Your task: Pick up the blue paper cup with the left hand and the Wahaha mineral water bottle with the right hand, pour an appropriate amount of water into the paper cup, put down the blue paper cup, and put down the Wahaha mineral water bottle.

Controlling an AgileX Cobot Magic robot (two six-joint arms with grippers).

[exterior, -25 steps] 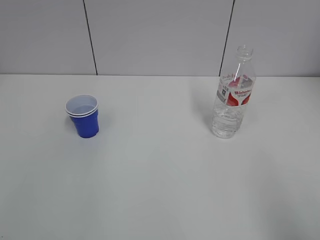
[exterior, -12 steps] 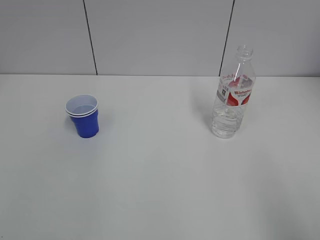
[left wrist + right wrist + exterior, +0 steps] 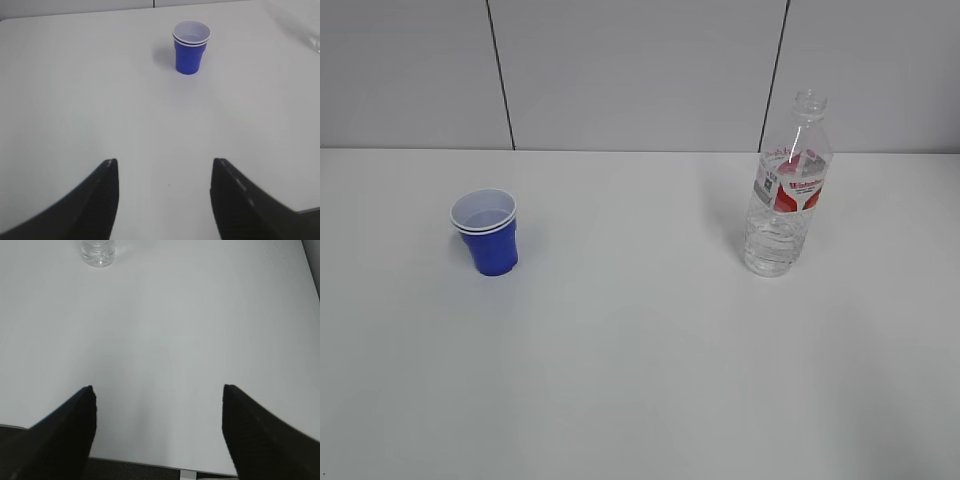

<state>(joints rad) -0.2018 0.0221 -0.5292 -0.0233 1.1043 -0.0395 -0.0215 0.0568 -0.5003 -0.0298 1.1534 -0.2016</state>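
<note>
White table (image 3: 640, 380) under a grey panelled wall: the blue paper cup (image 3: 487, 231) stands upright at left of frame, the Wahaha mineral water bottle (image 3: 786, 187) upright at right, uncapped. Left gripper (image 3: 164, 172) gapes empty, well short of the cup; right gripper (image 3: 157, 397) spread wide, empty.

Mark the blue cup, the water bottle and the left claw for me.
blue paper cup (image 3: 493, 248), exterior view, on its blue side wall.
Wahaha mineral water bottle (image 3: 788, 188), exterior view, on the red-and-white label.
left claw (image 3: 164, 200), left wrist view, midway between its open fingertips.
</note>
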